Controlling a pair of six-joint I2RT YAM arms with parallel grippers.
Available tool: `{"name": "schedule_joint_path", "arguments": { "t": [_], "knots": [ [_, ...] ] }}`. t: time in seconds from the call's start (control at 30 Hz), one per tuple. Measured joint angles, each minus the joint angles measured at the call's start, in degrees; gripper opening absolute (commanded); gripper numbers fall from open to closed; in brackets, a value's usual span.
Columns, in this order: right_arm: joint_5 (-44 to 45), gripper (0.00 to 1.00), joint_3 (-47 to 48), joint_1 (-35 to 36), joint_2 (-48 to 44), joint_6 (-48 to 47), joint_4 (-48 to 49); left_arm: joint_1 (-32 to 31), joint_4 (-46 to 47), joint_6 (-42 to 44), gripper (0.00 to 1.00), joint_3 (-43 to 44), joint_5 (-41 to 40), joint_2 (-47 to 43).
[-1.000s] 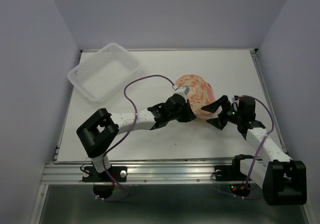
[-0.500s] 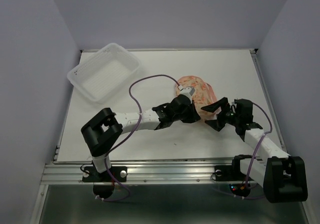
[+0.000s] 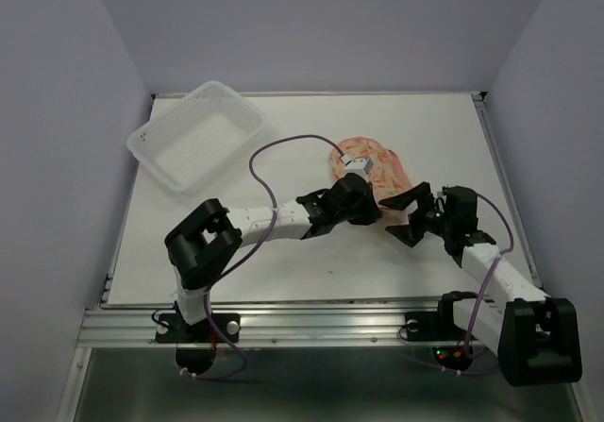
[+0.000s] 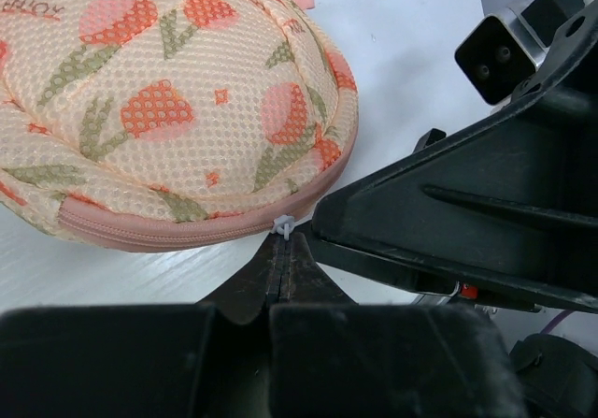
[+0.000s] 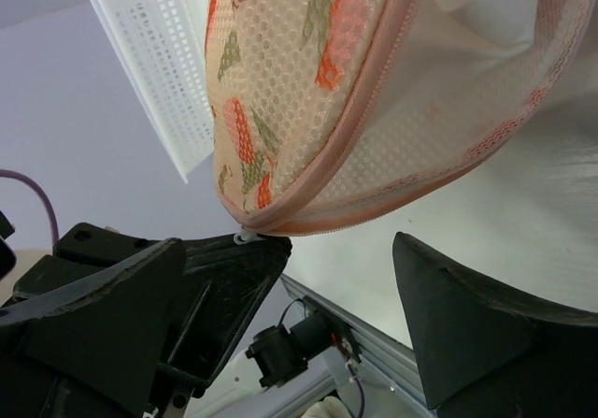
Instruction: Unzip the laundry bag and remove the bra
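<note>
While scanning from the left of the top view: white perforated basket (image 3: 193, 143) up in the far-left corner, well apart from the action. Next along, left gripper (image 4: 280, 250) down at the near edge of the laundry bag (image 3: 382, 169), fingers pinched tight on the little grey zip pull (image 4: 283, 223), right at the curve of the pink zip edging (image 4: 168, 237). Bag itself lying on the table (image 3: 377, 120) right of centre, between the two grippers, domed side up. Then right gripper (image 3: 410, 214) just beside the bag's right side, fingers spread wide, gripping nothing.

So, step in hand: unzipping, and by the looks of it partway through. From the right wrist view, seam already gaping on one side, pale mesh lining (image 5: 448, 128) on show, plus a sliver of smooth white inside at the top. Guessing the bra (image 5: 472, 2), can't be sure from so little. Not out yet, anyway.

Next move, best guess: drag the pull further round the edging, following the curve instead of yanking straight, to avoid just sliding the soft bag along. Probably worth pinning the bag down with the free right gripper first. With a big enough gap, reach in with those open fingers and go for the white fabric, not the mesh.
</note>
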Motion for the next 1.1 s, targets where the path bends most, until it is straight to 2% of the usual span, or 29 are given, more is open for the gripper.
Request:
{"name": "schedule_joint_path", "arguments": {
  "t": [0.13, 0.17, 0.2, 0.27, 0.3, 0.37, 0.67, 0.87, 1.1],
  "knots": [
    [1.1, 0.8, 0.0, 0.0, 0.9, 0.3, 0.5, 0.0, 0.1, 0.0, 0.0, 0.0, 0.0, 0.0],
    [1.3, 0.73, 0.0, 0.0, 1.6, 0.3, 0.9, 0.0, 0.1, 0.0, 0.0, -0.1, 0.0, 0.0],
    [1.6, 0.54, 0.0, 0.0, 2.5, 0.5, 1.2, 0.0, 0.3, 0.0, 0.0, -0.3, 0.0, -0.1],
    [2.1, 0.3, 0.0, 0.0, 4.8, 0.6, 2.1, 0.0, 0.7, 0.0, 0.0, -1.6, 0.1, -0.8],
    [2.0, 0.14, 0.0, 0.0, 5.7, 0.9, 2.7, 0.0, 0.6, 0.0, 0.0, -2.7, 0.3, -1.4],
    [2.0, 0.01, 0.0, 0.0, 7.0, 0.9, 3.8, -0.1, 0.5, 0.0, 0.0, -4.2, 0.4, -2.3],
    [-1.9, 0.01, 1.0, 0.4, 7.9, -1.2, 3.9, 0.7, 1.4, 1.4, 0.0, -14.9, -1.0, -11.2],
    [-7.7, 0.01, 5.0, 0.4, 10.6, -6.2, 1.6, 5.2, 2.2, 2.7, 0.0, -23.8, -1.3, -19.6],
    [-14.0, 0.01, 8.9, 0.9, 11.8, -11.2, 0.2, 8.1, 6.8, 3.0, 0.0, -28.4, 1.6, -25.4]
  ]
}}
